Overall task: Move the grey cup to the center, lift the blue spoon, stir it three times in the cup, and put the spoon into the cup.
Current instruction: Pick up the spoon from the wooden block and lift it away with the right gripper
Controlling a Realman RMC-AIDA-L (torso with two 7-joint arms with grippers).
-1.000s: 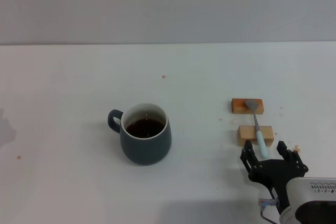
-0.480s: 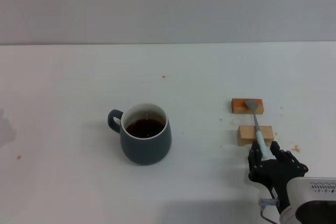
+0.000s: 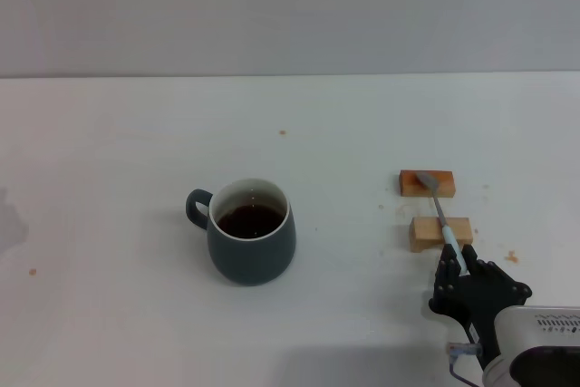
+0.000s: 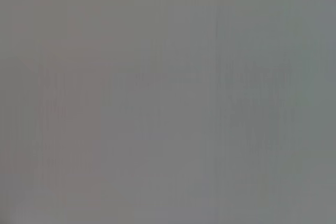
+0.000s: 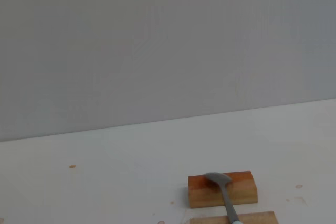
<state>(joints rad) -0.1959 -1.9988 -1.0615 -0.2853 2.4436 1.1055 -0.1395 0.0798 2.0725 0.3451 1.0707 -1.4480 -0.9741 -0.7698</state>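
While the right gripper (image 3: 460, 271) sits at the near right of the tabletop (image 3: 118, 133), its dark fingers appear drawn together around the near end of the blue spoon (image 3: 441, 220), pinching the pale handle just this side of the nearer wooden block (image 3: 439, 233). Whether the pads are fully seated on the handle cannot be told from the head view, since the fingers hide the contact.

From there the spoon runs away from the gripper: its handle crosses the nearer block, and its grey metal bowl rests on the farther, more orange block (image 3: 427, 183). The right wrist view shows the same bowl lying on top of that far block (image 5: 222, 189), with the neck leading back toward the camera.

Lifting well, in my judgement, means rising straight up before travelling, so the neck clears both blocks without dragging or tipping them. The handle is slim and held near its very end, so the bowl may droop or swivel; a firm, squared pinch and a slow start would guard against that.

Well to the left, near the middle of the tabletop, stands the grey cup (image 3: 250, 231), upright, handle pointing left, dark liquid inside. It looks already placed, so the carry goes leftward, high enough to pass over the rim.

Nothing of the left gripper shows in any view.
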